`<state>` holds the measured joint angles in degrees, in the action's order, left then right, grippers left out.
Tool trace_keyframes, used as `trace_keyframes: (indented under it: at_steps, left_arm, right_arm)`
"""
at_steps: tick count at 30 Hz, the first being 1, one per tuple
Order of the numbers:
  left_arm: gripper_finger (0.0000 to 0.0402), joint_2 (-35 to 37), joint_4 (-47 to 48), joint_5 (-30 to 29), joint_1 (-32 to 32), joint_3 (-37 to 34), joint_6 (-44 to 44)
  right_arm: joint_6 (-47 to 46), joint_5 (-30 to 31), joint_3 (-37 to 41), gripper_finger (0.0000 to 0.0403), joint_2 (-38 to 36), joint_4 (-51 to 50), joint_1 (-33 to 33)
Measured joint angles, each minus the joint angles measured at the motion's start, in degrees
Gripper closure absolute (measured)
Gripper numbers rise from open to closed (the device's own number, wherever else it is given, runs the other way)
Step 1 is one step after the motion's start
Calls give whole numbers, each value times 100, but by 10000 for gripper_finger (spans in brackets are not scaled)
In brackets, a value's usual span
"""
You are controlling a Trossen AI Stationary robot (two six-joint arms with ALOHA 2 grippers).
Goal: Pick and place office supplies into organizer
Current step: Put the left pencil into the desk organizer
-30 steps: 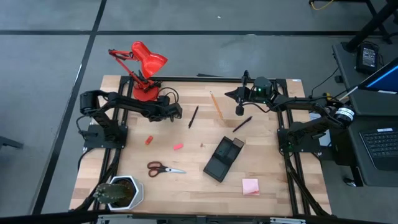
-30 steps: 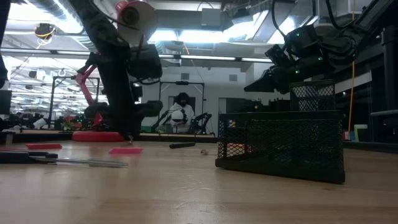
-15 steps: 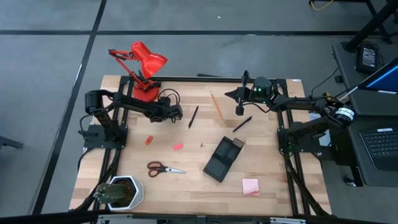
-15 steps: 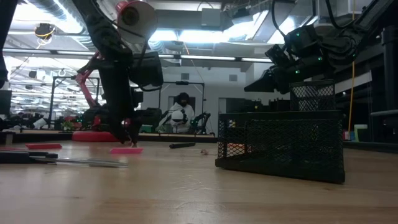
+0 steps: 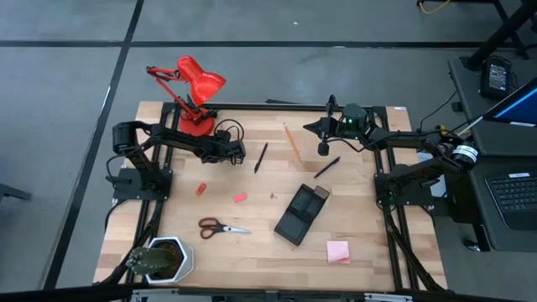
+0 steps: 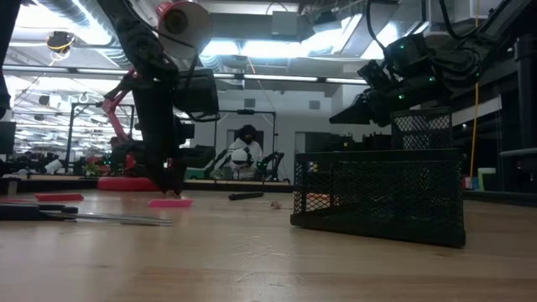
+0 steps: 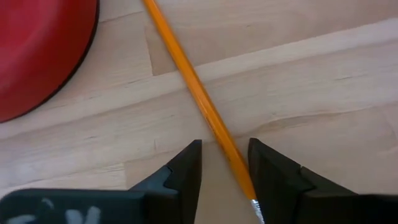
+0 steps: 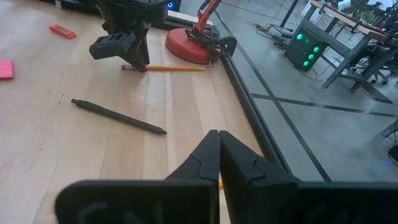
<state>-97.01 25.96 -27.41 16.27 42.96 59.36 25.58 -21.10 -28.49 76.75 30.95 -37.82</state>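
An orange pencil [image 7: 199, 93] lies flat on the table beside the red lamp's base [image 7: 37, 50]. My left gripper [image 7: 225, 144] is open and points steeply down, with one finger on each side of the pencil near its metal-tipped end. The right wrist view shows the same gripper [image 8: 124, 50] over the pencil [image 8: 168, 68]. My right gripper [image 8: 219, 143] hangs shut over the table's far right [image 5: 323, 149]. A second pencil [image 5: 292, 141], two black pens [image 5: 261, 157] [image 5: 327, 167] and the black organizer [image 5: 302, 214] lie apart from both grippers. My left gripper straddles the pencil close to its metal-tipped end [image 7: 247, 190], coming from above at a slant, fingers across it. The pencil lies flat on the wood, close along one finger [image 7: 268, 171]. I cannot tell whether that finger touches it.
Red-handled scissors [image 5: 222, 226], two small red eraser pieces [image 5: 201, 189] [image 5: 240, 197] and a pink sticky pad [image 5: 338, 251] lie on the near half. A white pot with a plant [image 5: 164, 258] stands at the near left corner. The red lamp [image 5: 193, 92] rises at the far left.
My left gripper has tipped and rolled a little at the wrist over the pencil by the lamp's base, and stands slightly lower. The right arm has kept still.
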Motion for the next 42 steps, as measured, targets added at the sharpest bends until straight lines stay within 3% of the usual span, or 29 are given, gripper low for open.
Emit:
trace_keyframes:
  at_steps: [16, 28, 36, 42]
  left_arm:
    - [371, -7, 34, 49, -121, -3, -99]
    - [374, -11, 546, -14, -785, 42, -265]
    - [374, -31, 1412, 562, -1169, 422, -267]
    - [373, -33, 1487, 690, -1223, 575, -267]
  right_arm:
    - [0, 0, 0, 391, -1, -1, 1]
    - [0, 0, 0, 391, 0, -34, 2]
    - [1, 0, 0, 391, 0, -37, 1]
    - [0, 0, 0, 391, 0, -41, 2]
